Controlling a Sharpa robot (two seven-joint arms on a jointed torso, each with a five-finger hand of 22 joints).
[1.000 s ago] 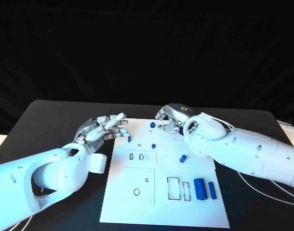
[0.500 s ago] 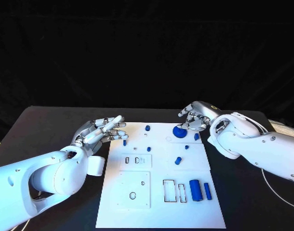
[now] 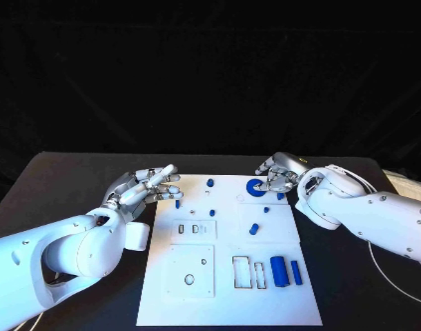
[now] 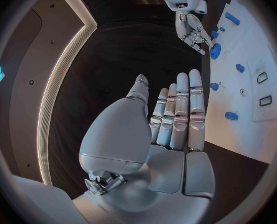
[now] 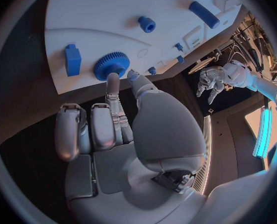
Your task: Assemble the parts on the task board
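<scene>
The white task board (image 3: 232, 303) lies mid-table. A blue gear (image 3: 255, 185) lies flat near its far right corner. My right hand (image 3: 280, 171) is just right of it, and its thumb and one fingertip (image 5: 113, 78) touch the gear (image 5: 111, 65) at its rim while the other fingers curl in. My left hand (image 3: 149, 186) hovers off the board's far left edge with straight fingers (image 4: 178, 114), holding nothing. Small blue pegs (image 3: 210, 183) dot the far half. Two blue bars (image 3: 278, 271) lie at the near right. A blue block (image 5: 72, 59) sits beside the gear.
Two raised white squares (image 3: 192, 270) and outlined rectangular slots (image 3: 242, 272) occupy the board's near half. A white cable (image 3: 411, 185) trails over the black table (image 3: 71, 179) at the far right. Open table surface runs along both sides of the board.
The camera has shifted. My right hand moved from the board's far middle toward its far right corner, and the blue gear now shows beside its fingertips. The left hand has held its pose.
</scene>
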